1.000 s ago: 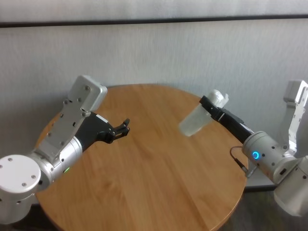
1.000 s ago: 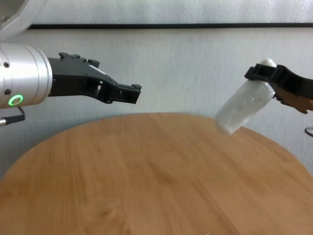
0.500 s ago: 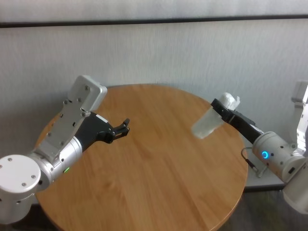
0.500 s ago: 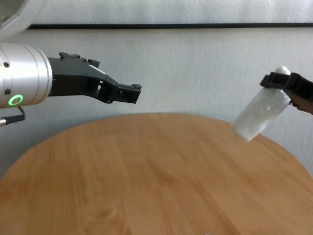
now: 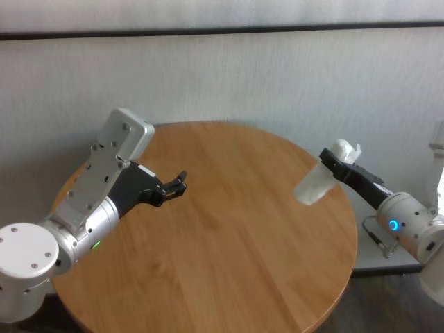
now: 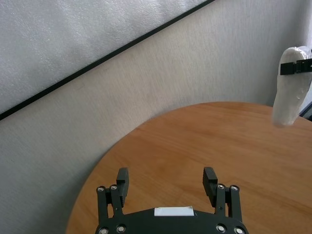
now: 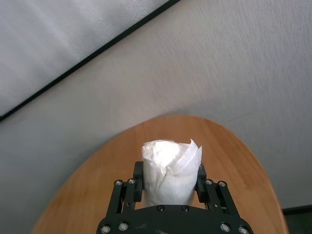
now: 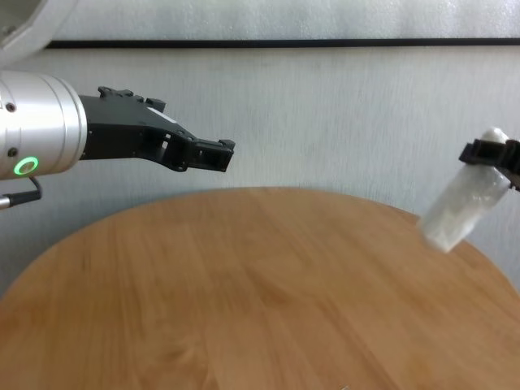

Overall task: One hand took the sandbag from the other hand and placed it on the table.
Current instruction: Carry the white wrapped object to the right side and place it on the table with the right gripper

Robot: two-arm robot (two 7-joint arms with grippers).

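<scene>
The white sandbag (image 5: 313, 185) hangs tilted in the air above the right edge of the round wooden table (image 5: 229, 270). My right gripper (image 5: 338, 165), the one with the blue light, is shut on the bag's upper end. In the right wrist view the sandbag (image 7: 169, 168) fills the gap between the two black fingers (image 7: 139, 171). My left gripper (image 5: 177, 184), on the wrist with the green light, hovers open over the table's left part with nothing in it. The chest view shows the left gripper (image 8: 218, 154) and the sandbag (image 8: 461, 207) far apart.
A pale wall with a dark horizontal stripe stands right behind the table (image 8: 244, 309). The wooden top between the two arms is bare. A thin cable loops off the right wrist (image 5: 374, 239) just past the table's right rim.
My right gripper has carried the sandbag rightward, away from the left gripper, out to the table's right edge and a little lower. The left arm has not moved.
</scene>
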